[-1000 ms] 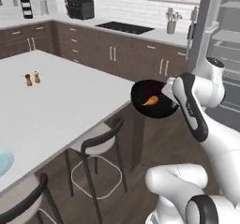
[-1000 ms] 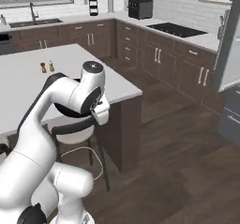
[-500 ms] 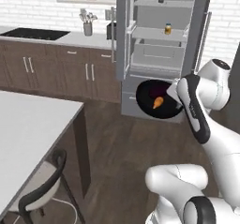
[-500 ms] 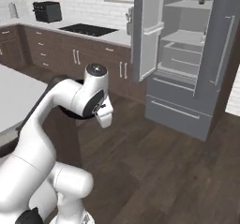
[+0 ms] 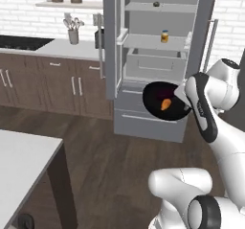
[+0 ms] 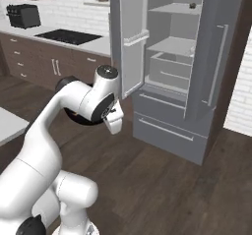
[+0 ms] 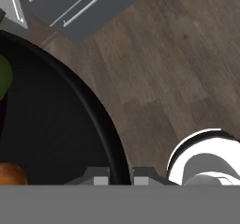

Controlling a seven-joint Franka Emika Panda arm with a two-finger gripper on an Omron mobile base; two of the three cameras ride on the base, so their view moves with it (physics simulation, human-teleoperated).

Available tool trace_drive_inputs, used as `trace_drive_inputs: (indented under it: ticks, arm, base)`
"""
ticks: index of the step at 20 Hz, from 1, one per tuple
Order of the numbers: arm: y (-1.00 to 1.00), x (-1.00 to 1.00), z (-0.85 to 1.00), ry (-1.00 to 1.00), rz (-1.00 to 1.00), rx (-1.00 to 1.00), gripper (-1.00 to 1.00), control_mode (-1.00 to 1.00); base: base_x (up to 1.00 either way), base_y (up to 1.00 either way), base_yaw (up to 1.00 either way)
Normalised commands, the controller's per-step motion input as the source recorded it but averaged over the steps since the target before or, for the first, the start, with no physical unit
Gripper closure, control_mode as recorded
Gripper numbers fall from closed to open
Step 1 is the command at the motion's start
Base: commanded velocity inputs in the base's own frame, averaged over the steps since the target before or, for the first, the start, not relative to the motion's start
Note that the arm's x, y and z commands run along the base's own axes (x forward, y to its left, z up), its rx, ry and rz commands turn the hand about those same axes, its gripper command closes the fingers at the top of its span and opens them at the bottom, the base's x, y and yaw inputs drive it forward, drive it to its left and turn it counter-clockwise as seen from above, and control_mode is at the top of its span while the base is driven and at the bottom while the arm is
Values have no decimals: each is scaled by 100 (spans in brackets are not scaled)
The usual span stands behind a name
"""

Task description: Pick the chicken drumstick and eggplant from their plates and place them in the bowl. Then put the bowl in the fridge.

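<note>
claw (image 7: pixel 120 174): we pinch the bowl (image 5: pixel 160 100) rim tight | inside: chicken drumstick (image 5: pixel 165 104) | ahead: open fridge (image 5: pixel 158 55)

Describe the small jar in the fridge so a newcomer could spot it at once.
Start at the tall grey fridge with its doors open. On the middle shelf, just above the pulled-out drawer, stands a small jar with yellow contents. The only other item, a small dark thing, sits one shelf higher.

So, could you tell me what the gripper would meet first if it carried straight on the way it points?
Probably the wooden floor: the gripper, clamped on the bowl's rim, points down at it.
</note>
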Motion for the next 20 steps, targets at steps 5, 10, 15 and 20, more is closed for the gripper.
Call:
trace_drive_inputs:
  ticks: [5, 10, 15, 20]
  arm:
    - [0, 0, 0, 0, 0, 0, 100, 100]
    - [0, 0, 0, 0, 0, 0, 100, 100]
    - [0, 0, 0, 0, 0, 0, 100, 100]
    - [0, 0, 0, 0, 0, 0, 100, 100]
  base:
    - [100, -11, -24]
    - [100, 9, -23]
    - [100, 39, -25]
    - [100, 64, -32]
